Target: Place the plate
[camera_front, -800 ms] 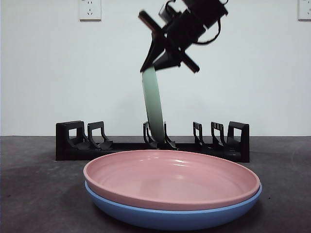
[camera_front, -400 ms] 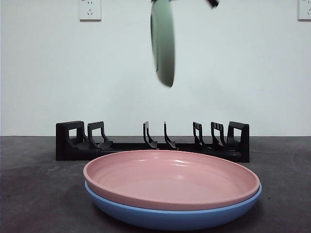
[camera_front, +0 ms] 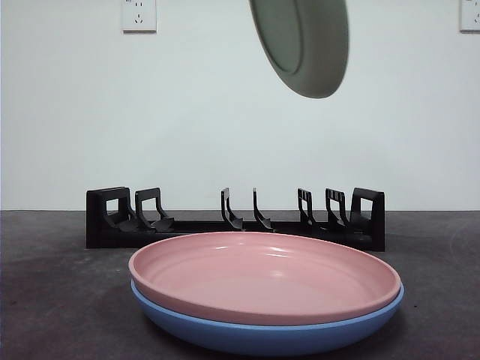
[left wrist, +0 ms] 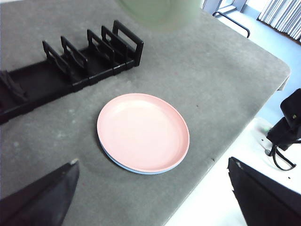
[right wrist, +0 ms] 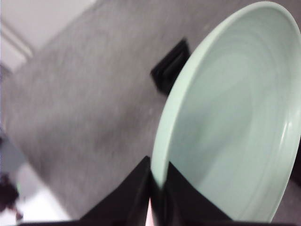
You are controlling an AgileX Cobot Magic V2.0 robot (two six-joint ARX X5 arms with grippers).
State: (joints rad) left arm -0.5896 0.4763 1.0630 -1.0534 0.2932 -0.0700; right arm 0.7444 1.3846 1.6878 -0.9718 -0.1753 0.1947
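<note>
One green plate point(camera_front: 301, 45) hung high over the black rack point(camera_front: 235, 218) at the tabletop's far edge, its rim pinched by the right tool point(right wrist: 157, 190); carrying appeared underway, after lifting out of a slot.

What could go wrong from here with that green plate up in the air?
The right claw pinches the green plate only at its rim, high above the table, so it could slip and fall. Below sit the pink plate stacked on a blue plate and the black rack; a drop might strike them.
</note>
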